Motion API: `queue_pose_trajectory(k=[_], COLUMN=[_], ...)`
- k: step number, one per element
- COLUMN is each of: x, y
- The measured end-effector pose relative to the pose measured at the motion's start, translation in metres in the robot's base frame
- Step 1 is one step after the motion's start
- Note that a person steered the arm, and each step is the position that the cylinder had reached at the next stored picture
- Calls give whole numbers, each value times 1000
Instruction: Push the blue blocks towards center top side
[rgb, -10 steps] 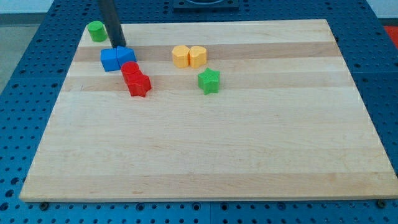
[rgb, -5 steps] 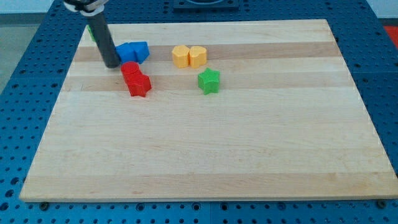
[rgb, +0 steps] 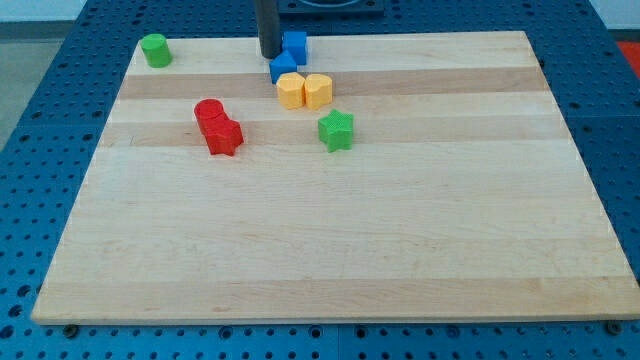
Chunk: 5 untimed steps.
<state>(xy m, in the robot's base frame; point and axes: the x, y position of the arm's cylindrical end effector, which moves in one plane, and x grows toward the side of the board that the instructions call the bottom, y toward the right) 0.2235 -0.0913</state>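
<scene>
Two blue blocks sit near the top centre of the wooden board (rgb: 330, 230). One blue block (rgb: 295, 46) is at the top edge. The other blue block (rgb: 283, 67) lies just below it and touches the yellow pair. My tip (rgb: 270, 55) stands just left of both blue blocks, touching or nearly touching them. The dark rod rises out of the view's top.
Two yellow blocks (rgb: 291, 90) (rgb: 318, 90) sit side by side under the blue ones. A green star-like block (rgb: 336, 130) lies below them. Two red blocks (rgb: 209, 113) (rgb: 225, 136) lie at the left. A green cylinder (rgb: 155, 49) is in the top left corner.
My tip moved from the left of the board to the top centre. It pushed both blue blocks right and up, and they stayed together. The green cylinder is uncovered again.
</scene>
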Motion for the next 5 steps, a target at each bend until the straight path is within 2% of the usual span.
queue_pose_trajectory(k=[1,3,4,5], x=[-6,-6,-6,3], y=[-1,55,41,3])
